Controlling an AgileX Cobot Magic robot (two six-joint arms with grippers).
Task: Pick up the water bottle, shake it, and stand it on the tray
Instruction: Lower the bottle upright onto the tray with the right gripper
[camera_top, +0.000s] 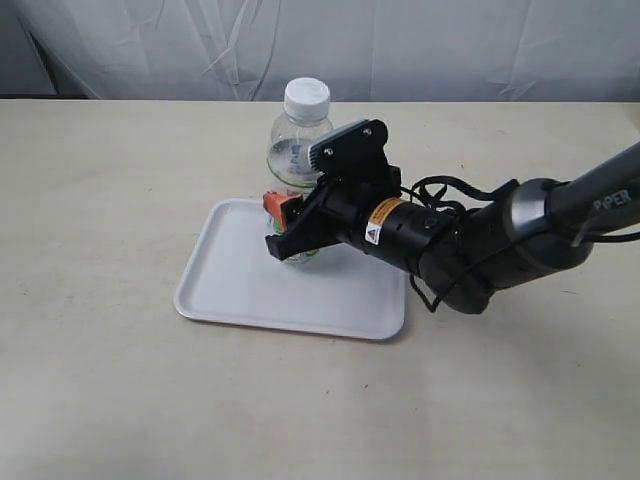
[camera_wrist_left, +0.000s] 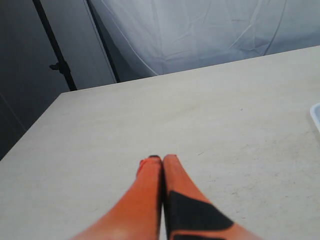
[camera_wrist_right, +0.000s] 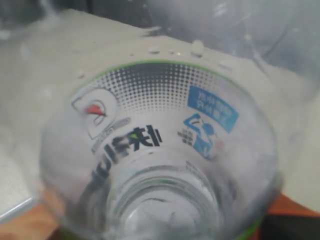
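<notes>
The pale beige tabletop (camera_top: 100, 200) carries a flat white rectangular plastic tray (camera_top: 250, 290) with rounded corners. Over the tray's far half, the small clear plastic water bottle (camera_top: 298, 135) with its white screw cap stands upright. The right gripper (camera_top: 292, 228) is clamped around its labelled lower body, hiding whether the base touches the tray. The left gripper (camera_wrist_left: 162, 159) hangs above bare table, its orange fingers (camera_wrist_left: 150, 175) pressed together and holding nothing.

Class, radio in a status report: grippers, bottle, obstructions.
Right gripper shut on water bottle. Bottle upright over tray. Left gripper shut, empty. Nothing else on tray.
</notes>
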